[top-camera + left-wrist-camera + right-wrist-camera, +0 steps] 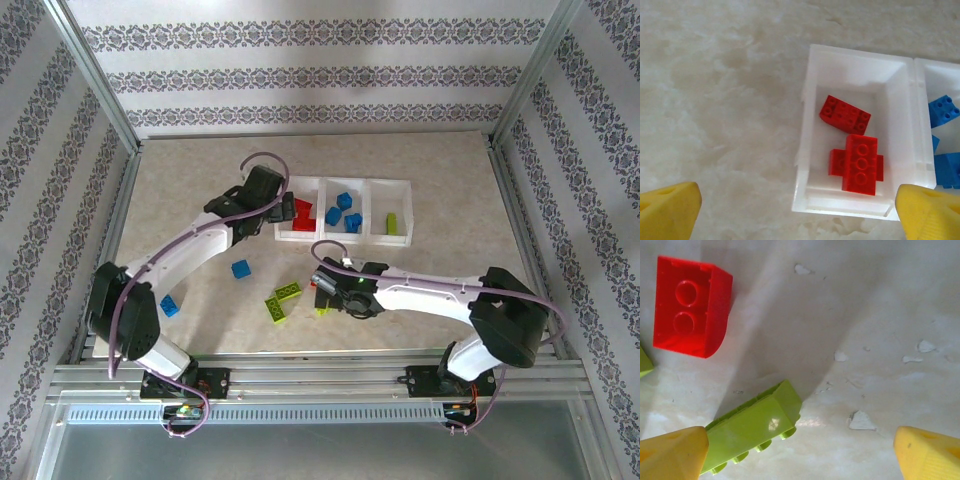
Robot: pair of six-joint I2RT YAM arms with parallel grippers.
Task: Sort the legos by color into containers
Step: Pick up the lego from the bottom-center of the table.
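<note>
I am hovering my left pincer (pixel 800 215) over the left wall of the tray (pixel 807 125), its yellow fingers (pixel 670 210) spread wide and released, nothing between them. Below it, two red bricks (pixel 860 164) are lying in the tray's left compartment, one resting across another red piece. In the top view, blue bricks (pixel 343 212) are sitting in the middle compartment and one lime brick (pixel 393 223) is lying in the right compartment.

I am holding my right pincer (pixel 800 455) low over the bench (pixel 865 315), also released, with bare bench between its tips. A lime green brick (pixel 755 427) is lying on its side just beside one tip, partly hidden behind it; I cannot tell whether they are touching. A loose red brick (pixel 690 307) is sitting a little beyond it, hollow underside up.

Elsewhere on the bench, two loose blue bricks (pixel 240 268) are lying near my left arm, well apart from each other, and two lime pieces (pixel 283 293) are resting together nearer the middle.
</note>
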